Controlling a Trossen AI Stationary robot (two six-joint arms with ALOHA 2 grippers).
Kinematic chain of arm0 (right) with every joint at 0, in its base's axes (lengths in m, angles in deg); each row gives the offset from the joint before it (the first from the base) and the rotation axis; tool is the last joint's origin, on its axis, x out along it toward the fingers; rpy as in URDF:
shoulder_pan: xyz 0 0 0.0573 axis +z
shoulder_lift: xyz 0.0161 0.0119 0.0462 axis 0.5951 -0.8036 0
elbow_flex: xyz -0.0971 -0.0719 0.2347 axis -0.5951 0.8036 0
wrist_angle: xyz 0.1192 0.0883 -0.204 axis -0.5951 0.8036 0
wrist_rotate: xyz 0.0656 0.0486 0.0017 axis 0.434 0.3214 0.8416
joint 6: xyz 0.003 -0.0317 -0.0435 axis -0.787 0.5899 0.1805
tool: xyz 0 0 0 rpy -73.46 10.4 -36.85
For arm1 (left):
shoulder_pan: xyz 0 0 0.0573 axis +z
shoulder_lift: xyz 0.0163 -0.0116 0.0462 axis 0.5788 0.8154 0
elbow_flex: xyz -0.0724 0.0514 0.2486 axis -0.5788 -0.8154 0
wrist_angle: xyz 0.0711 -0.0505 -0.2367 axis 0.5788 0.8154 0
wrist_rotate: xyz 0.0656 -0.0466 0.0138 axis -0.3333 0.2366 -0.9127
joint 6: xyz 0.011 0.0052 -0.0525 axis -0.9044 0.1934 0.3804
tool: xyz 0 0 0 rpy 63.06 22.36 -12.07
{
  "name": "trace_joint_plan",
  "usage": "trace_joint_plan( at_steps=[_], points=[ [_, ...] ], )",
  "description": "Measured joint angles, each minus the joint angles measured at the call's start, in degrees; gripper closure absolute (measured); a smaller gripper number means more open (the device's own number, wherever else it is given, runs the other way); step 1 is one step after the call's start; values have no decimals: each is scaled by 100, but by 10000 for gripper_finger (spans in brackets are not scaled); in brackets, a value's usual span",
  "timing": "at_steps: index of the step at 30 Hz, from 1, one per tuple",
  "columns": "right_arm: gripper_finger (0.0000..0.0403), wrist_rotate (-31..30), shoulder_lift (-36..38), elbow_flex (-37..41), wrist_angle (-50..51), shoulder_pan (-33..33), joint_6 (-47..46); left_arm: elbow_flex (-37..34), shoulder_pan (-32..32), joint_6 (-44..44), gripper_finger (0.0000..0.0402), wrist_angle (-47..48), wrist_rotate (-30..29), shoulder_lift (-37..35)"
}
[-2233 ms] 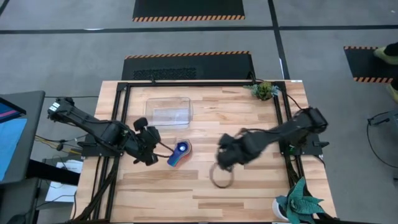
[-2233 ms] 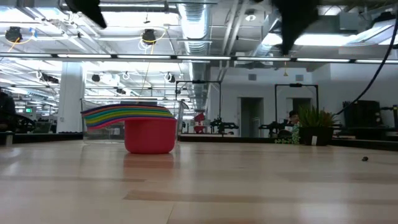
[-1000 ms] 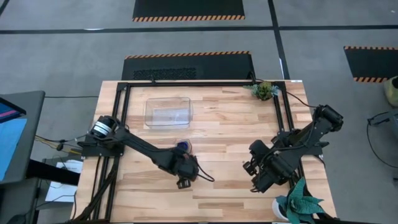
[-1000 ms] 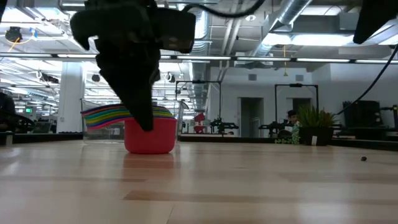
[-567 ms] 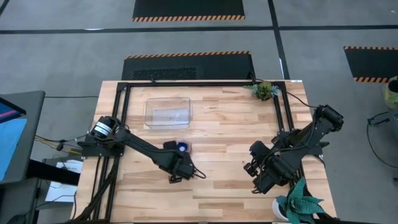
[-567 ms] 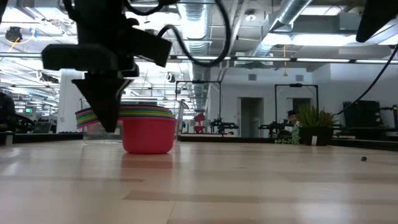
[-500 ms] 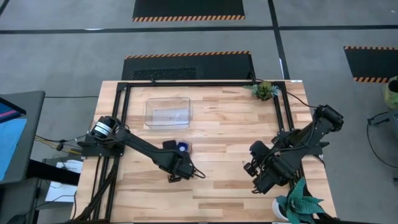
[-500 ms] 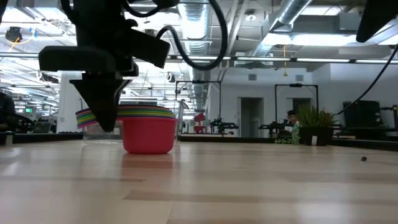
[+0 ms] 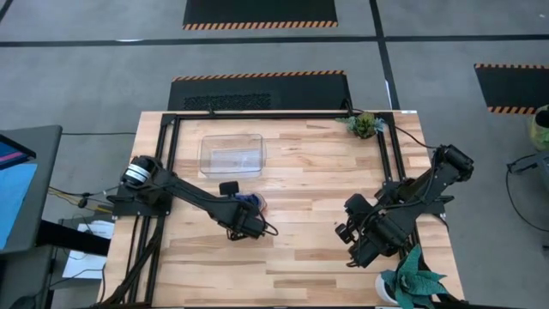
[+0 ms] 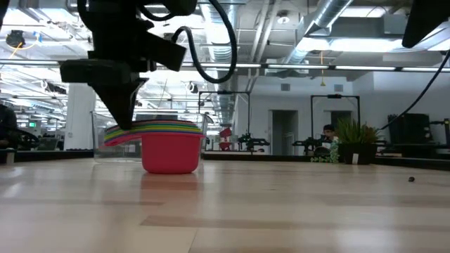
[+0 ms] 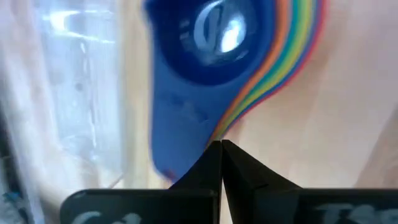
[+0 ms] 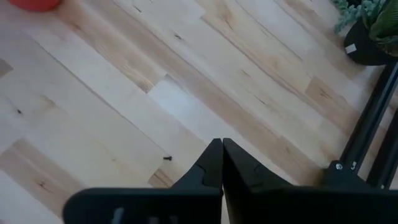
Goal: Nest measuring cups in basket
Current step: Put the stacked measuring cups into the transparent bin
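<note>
My left hand, fingers together, meets the fanned flat handles of the nested plastic cups mid-worktop; right hand pinched together too.

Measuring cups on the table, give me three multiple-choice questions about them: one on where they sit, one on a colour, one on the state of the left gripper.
1. Where is the stack of measuring cups?
A. Inside the clear basket
B. On the wooden table, outside the basket
C. Held in the air by the right gripper

2. What colour is the outermost, bottom cup?
A. Red
B. Yellow
C. White

3. How do the left gripper's fingers stand?
A. Wide open
B. Shut, tips together
C. Clamped around a plant

Answers:
1. B: the high view shows the stack on the table, apart from the basket.
2. A: the low view shows a red bowl under the rainbow of handles.
3. B: the left wrist view shows the two fingertips meeting, with nothing between them, just at the handles.
</note>
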Motion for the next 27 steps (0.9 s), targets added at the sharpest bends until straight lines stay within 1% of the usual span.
trace_joint_plan(
  at_steps=[5, 7, 8, 11, 13, 15, 21, 25, 27],
  points=[
    [386, 2, 0, 0, -13, 0, -13, -2, 97, -19, 400, 320, -232, -244],
    [383, 2, 0, 0, -15, 0, -13, -2, 110, 44, 400, 415, -213, -382],
    [381, 0, 0, 0, -15, 0, -11, -1, 112, 130, 400, 426, -111, -478],
    [377, 2, 0, 0, -13, 0, -9, 139, 24, 600, 400, 379, 487, -754],
    [377, 0, 0, 0, -4, 2, 32, 230, -117, 902, 400, 84, 863, -914],
    [380, 0, 0, 0, -4, 2, 132, 216, -291, 1008, 401, -280, 1003, -980],
    [386, -22, 0, 0, 36, 2, 199, -379, -694, 611, 401, -1078, 973, -660],
    [381, -41, 0, 0, 37, 0, 199, -541, -690, 438, 401, -1265, 378, -594],
    [379, -44, 0, 0, 37, 0, 198, -544, -581, 182, 401, -1248, 221, -590]
  ],
)
